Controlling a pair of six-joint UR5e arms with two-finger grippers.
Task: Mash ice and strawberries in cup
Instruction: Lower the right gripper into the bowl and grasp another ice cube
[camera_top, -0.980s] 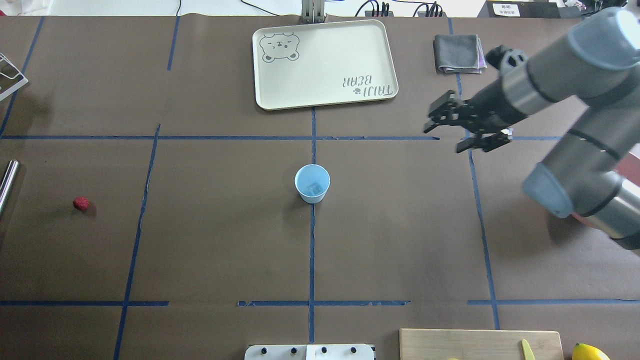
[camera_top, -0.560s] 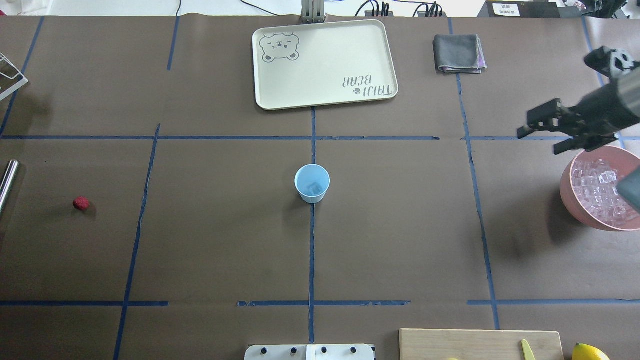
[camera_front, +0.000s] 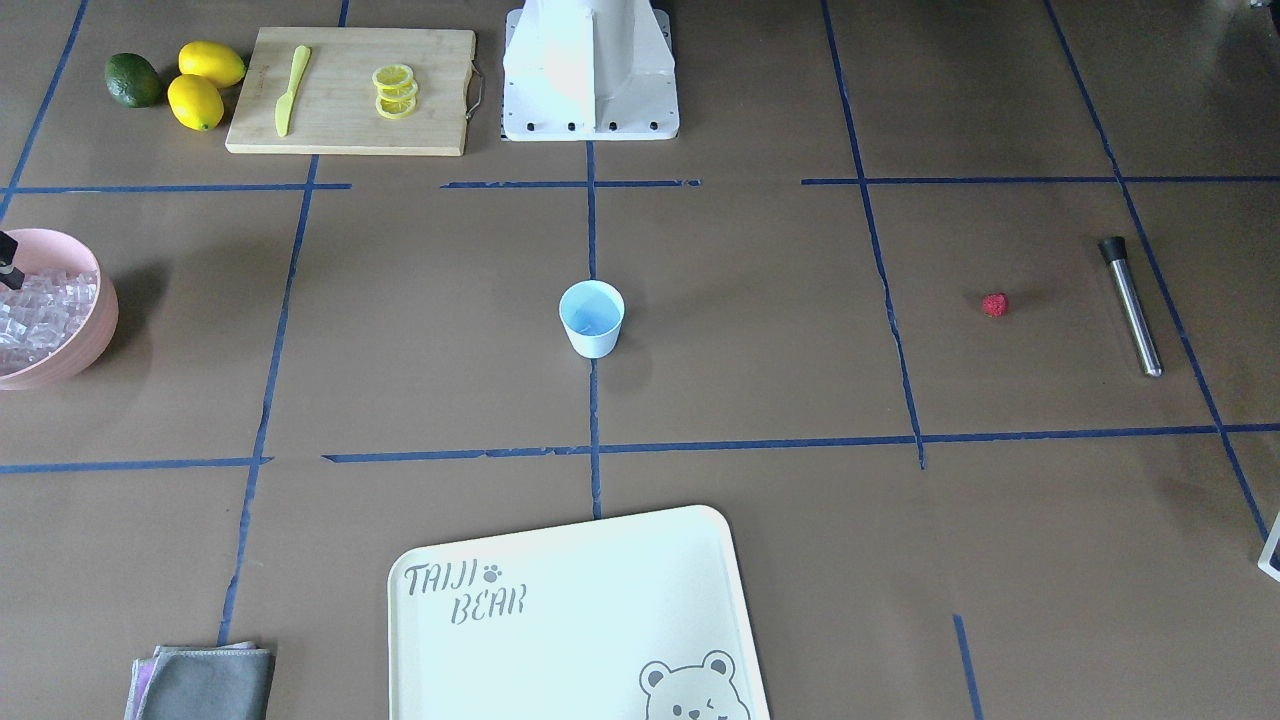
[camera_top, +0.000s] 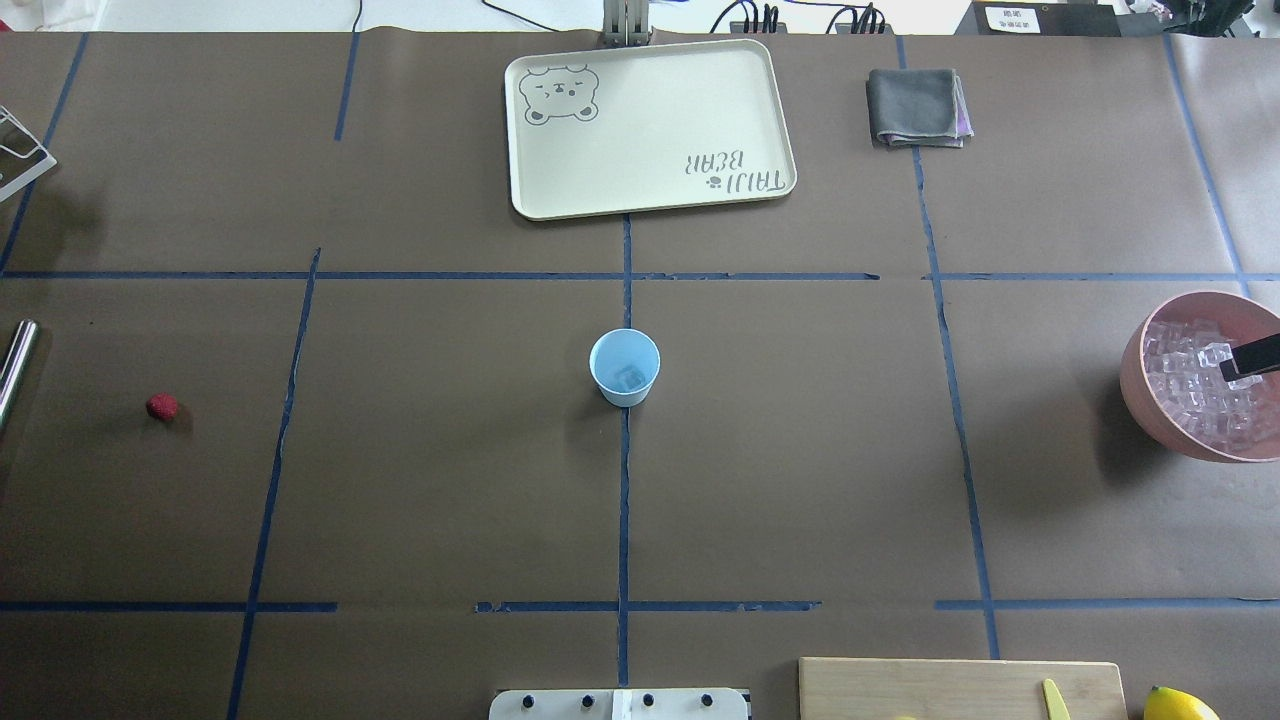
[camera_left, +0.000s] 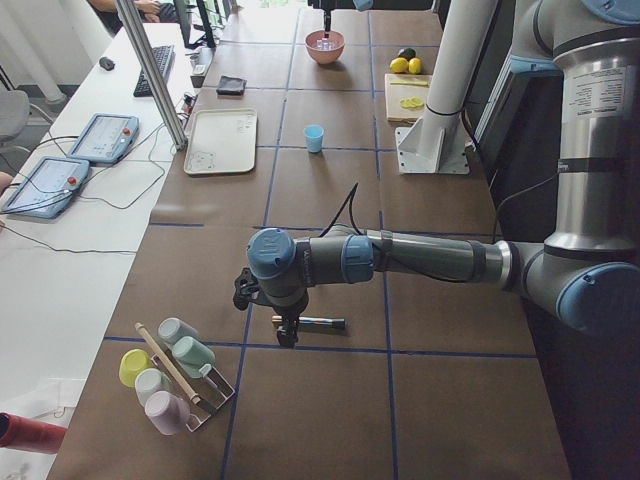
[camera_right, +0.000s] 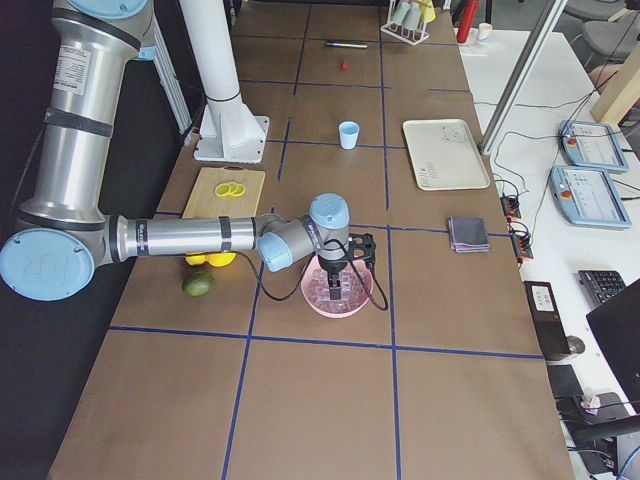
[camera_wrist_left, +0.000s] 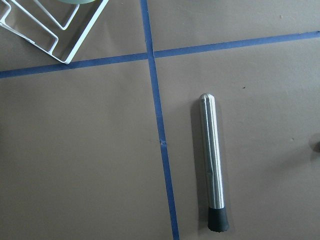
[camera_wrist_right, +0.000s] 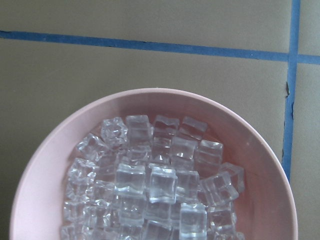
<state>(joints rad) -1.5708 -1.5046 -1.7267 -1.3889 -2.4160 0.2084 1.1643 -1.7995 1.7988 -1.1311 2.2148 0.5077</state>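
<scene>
Presently we find the cup (camera_top: 624, 366) upright at the table's centre on a blue tape line, with one cube of ice (camera_top: 628, 377) lying in its bottom. The rest of the ice (camera_wrist_right: 150, 185) is heaped in the pink bowl (camera_top: 1135, 385) at the robot's far right. The strawberry (camera_top: 162, 406) lies alone on the paper, well to the left of the cup and near the metal muddler (camera_wrist_left: 212, 165), which lies flat.

Nothing stands between cup and berry, or between cup and bowl. Beyond the cup are the cream tray (camera_top: 650, 130) and a folded grey cloth (camera_top: 915, 105). By the robot's base is a cutting board (camera_front: 350, 120) carrying lemon slices (camera_front: 394, 90) and a yellow knife (camera_front: 290, 88), with two lemons (camera_front: 195, 100) and a dark green fruit (camera_front: 133, 80) beside it. A cup rack (camera_left: 170, 375) sits at the left end.

The right gripper (camera_right: 335, 288) hangs over the ice bowl. Only one dark finger (camera_top: 1250, 357) shows from overhead, so we cannot tell its opening or whether it holds anything. The left gripper (camera_left: 287, 335) hangs just above the muddler, and its opening cannot be judged either.

A second ago the right arm reached over the table below the cloth, fingers spread. It has since drawn back to the bowl. Cup and strawberry have not moved.
</scene>
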